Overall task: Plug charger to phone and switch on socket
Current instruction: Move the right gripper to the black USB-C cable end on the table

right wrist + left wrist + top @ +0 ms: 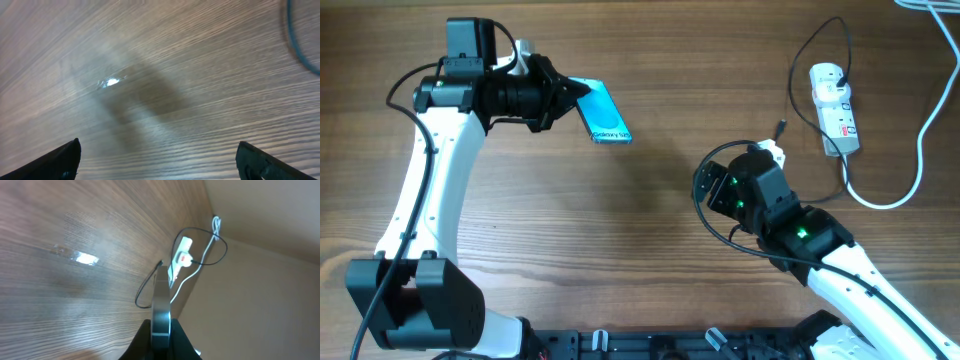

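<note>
Left gripper [161, 336]: jaws clamped on the left end of the phone, one finger on each flat face; in the left wrist view the phone stands edge-on between them
Phone [608, 118]: far left part of the table [650, 60], held at a slant; the cyan screen faces up and the dark lettering is at the free right end; cannot tell whether that end touches the wood
Right gripper [157, 150]: jaws spread wide apart, holding nothing; only bare wood grain shows between the two fingertips
Right gripper position: right of centre, to the near left of the socket and well apart from the phone
Charger [797, 62]: thin black cable; it meets the far end of the socket, then loops far and left of it
Connector tip [781, 128]: lies on the wood between the right gripper and the socket, just beside the gripper and well apart from the phone; not inserted in the phone
Socket [835, 108]: white strip at far right, long axis running near to far, small red marks on top; switch position cannot be told
White cord [920, 140]: leaves the near end of the socket, curves right, then runs far and out of the overhead view
</note>
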Action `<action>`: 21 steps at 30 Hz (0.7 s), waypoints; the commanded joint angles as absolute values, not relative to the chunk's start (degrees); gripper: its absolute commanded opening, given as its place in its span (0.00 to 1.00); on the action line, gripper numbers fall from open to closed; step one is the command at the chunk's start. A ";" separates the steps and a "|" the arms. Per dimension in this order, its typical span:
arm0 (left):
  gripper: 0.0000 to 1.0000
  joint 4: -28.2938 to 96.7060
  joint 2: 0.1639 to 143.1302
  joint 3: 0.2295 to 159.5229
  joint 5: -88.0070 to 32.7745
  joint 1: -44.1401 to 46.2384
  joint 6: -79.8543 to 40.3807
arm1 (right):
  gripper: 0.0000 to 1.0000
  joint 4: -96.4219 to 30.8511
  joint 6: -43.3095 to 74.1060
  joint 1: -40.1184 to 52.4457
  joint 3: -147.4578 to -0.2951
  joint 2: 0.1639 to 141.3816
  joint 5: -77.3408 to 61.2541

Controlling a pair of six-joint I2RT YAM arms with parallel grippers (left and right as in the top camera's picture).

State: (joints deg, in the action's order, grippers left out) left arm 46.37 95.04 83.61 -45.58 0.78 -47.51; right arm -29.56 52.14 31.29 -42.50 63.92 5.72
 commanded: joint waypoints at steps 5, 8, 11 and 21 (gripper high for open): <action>0.04 50.87 94.85 84.23 -41.30 0.71 -47.83 | 0.99 -33.06 51.40 21.26 -42.76 63.53 3.22; 0.04 50.92 94.96 84.23 -37.71 2.83 -47.81 | 0.99 -33.67 49.58 13.80 -42.94 63.88 0.95; 0.04 50.83 95.09 84.23 -35.88 5.34 -47.44 | 0.98 -33.10 48.29 10.17 -43.68 65.32 0.99; 0.04 48.60 96.40 84.23 -44.47 8.47 -36.84 | 1.00 -35.18 36.16 7.64 -53.74 80.18 -6.92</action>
